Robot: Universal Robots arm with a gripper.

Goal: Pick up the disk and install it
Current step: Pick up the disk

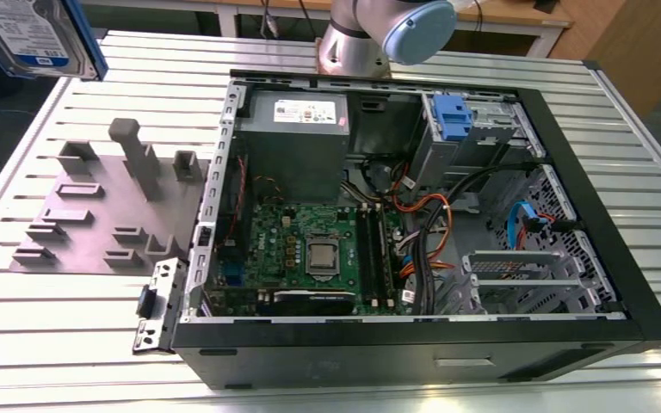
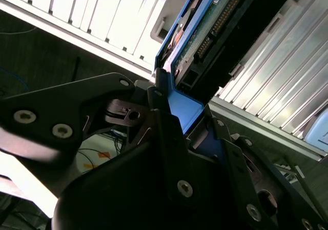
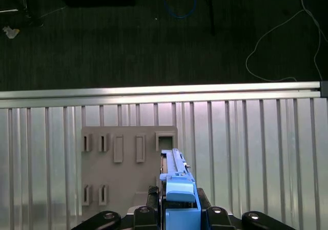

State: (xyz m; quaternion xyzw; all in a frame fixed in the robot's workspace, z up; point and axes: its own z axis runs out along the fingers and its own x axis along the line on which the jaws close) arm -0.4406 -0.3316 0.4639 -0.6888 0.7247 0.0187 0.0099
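The disk (image 1: 38,34), silver with a white-and-blue label and blue carrier rails, hangs in the air at the exterior view's upper left, above the table's corner. In the first wrist view I see the disk (image 3: 177,186) edge-on, its blue rail toward the camera, with my gripper (image 3: 177,217) shut on it over the grey fixture plate (image 3: 128,163). The second wrist view looks along the disk's underside (image 2: 220,25), where a circuit board and connector show. There the black fingers (image 2: 164,138) clamp the blue rail.
An open black computer case (image 1: 606,215) lies on the slatted metal table (image 1: 32,361), with a power supply (image 1: 296,112), a green motherboard (image 1: 319,249) and a blue drive bay latch (image 1: 451,116) inside. The grey fixture plate (image 1: 89,224) sits beside it. The arm's base (image 1: 377,34) stands behind.
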